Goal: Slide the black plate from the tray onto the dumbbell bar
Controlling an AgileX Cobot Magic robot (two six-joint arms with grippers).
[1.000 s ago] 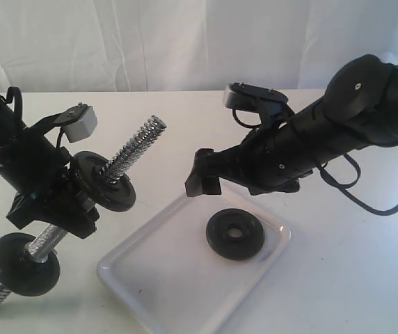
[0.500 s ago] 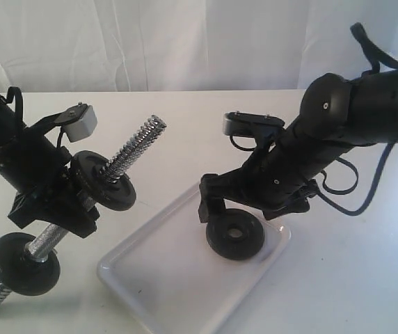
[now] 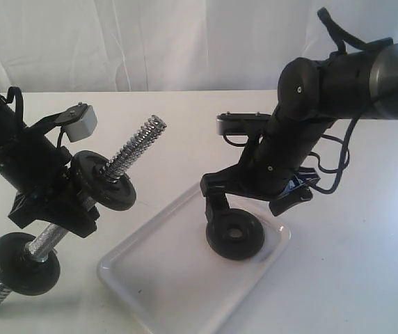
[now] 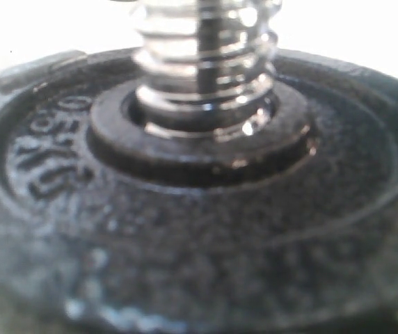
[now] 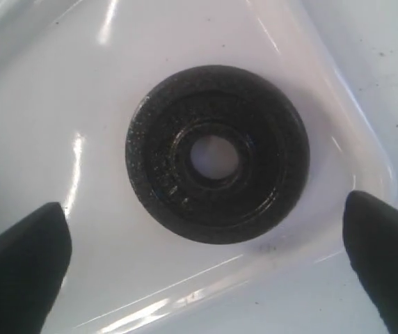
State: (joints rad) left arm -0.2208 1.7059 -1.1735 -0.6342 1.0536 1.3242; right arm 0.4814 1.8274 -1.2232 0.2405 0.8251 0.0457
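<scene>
The black plate (image 3: 235,234) lies flat at the far right corner of the white tray (image 3: 164,271). My right gripper (image 3: 252,207) hangs just above it, open, one finger on each side; nothing is held. In the right wrist view the black plate (image 5: 216,154) shows between the two fingertips (image 5: 21,257) on the tray (image 5: 115,83). My left gripper (image 3: 63,205) is shut on the dumbbell bar (image 3: 138,145), which tilts up to the right. A black disc (image 3: 104,182) sits on the bar above the grip, filling the left wrist view (image 4: 199,229) around the threaded rod (image 4: 202,62).
A second black disc (image 3: 25,263) sits on the bar's lower end near the table's left front. A white cloth backdrop (image 3: 185,42) hangs behind the table. The tray's near left half holds nothing.
My right gripper has come down and turned a little above the plate. The left arm and bar have not moved.
</scene>
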